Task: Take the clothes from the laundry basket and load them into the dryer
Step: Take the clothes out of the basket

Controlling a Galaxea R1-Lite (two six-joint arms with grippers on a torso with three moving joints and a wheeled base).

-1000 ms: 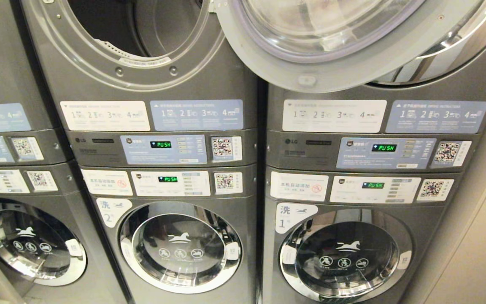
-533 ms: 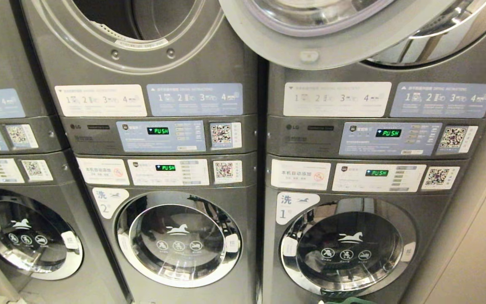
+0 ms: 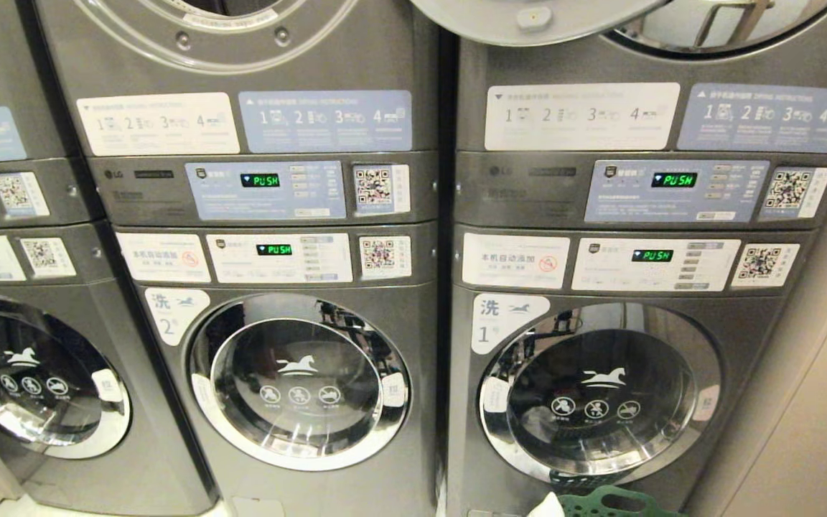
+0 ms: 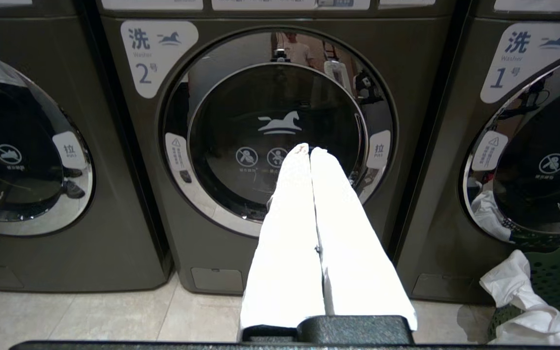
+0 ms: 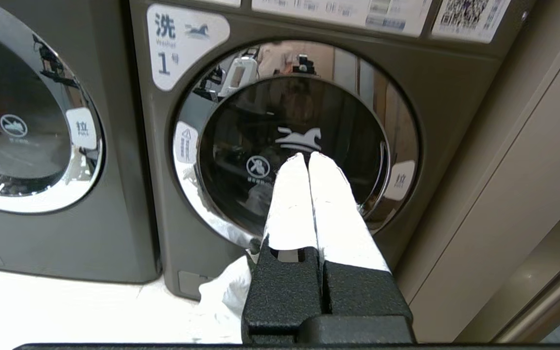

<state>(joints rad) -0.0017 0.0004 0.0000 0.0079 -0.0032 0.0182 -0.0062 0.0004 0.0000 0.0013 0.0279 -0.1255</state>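
Note:
The green laundry basket (image 3: 604,501) stands on the floor before washer 1, with white clothes (image 3: 547,506) at its rim. In the left wrist view the basket (image 4: 554,279) and its white clothes (image 4: 520,304) sit off to one side. The right wrist view shows the white clothes (image 5: 224,296) just beside the fingers. The dryer (image 3: 298,44) above washer 2 has its opening at the top edge of the head view, its door (image 3: 528,16) swung open. My left gripper (image 4: 309,149) is shut and empty, facing washer 2. My right gripper (image 5: 307,156) is shut and empty, facing washer 1. Neither arm shows in the head view.
Grey stacked machines fill the view, with control panels (image 3: 266,190) between upper and lower units. Washer 2's door (image 4: 280,131) and washer 1's door (image 5: 294,141) are closed. A beige wall (image 3: 815,402) runs along the right. Pale floor tiles (image 4: 90,316) lie in front.
The whole head view has shifted upward as the camera sank. The dryer opening has slid almost out at the top, and the green basket has come into view at the bottom.

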